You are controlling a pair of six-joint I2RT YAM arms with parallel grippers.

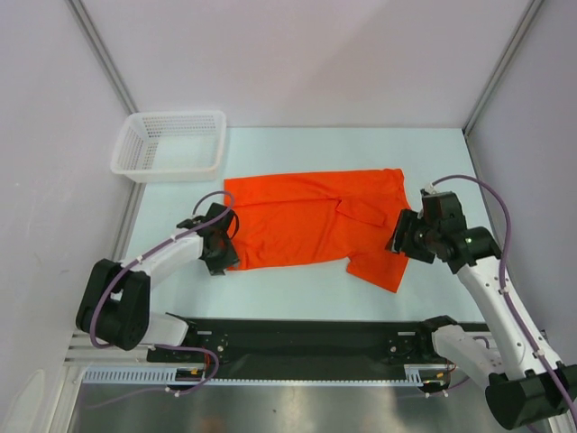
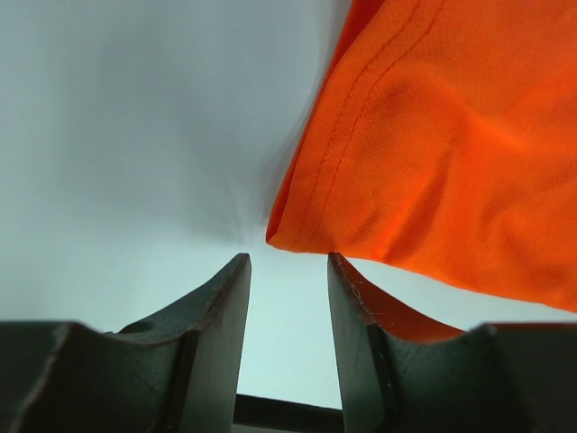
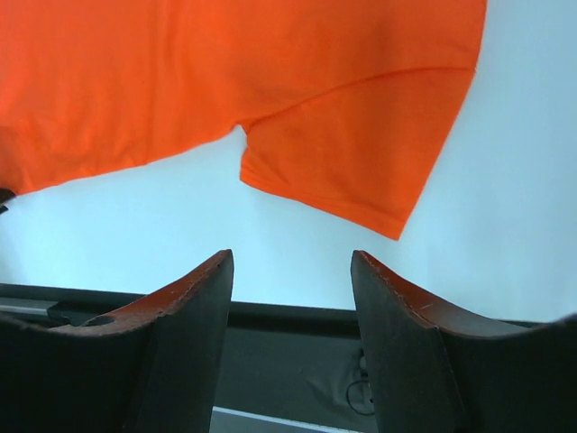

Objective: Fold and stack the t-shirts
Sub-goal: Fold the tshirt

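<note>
Pale, smooth table [image 1: 297, 149] enclosed by matte grey wall panels, seen from above, with both of my arms reaching in from the near edge.

Container: a white plastic mesh basket [image 1: 171, 117], rectangular with flared perforated walls, stands at the far left corner of the table, close to the garment's far left corner. Its perforated floor and walls are in plain view.

Task object: one orange-red t-shirt [image 1: 306, 221] of thin, finely knit cloth lies spread flat at the middle of the table, its length running left to right. One short sleeve [image 1: 379, 266] juts toward the near right, and a fold of cloth lies over the body near the right end. A stitched hem runs along the edge in the left wrist view [image 2: 451, 135].

Left tool [image 1: 227, 245]: low over the table at the shirt's near left corner, with dark, tapered fingers [image 2: 221, 307] parted and only bare table between them; the cloth corner lies just beyond the tips.

Right tool [image 1: 398, 239]: raised beside the shirt's right end, jaws parted and holding nothing [image 3: 290, 257]; the sleeve and body lie beyond the tips [image 3: 225, 81].
</note>
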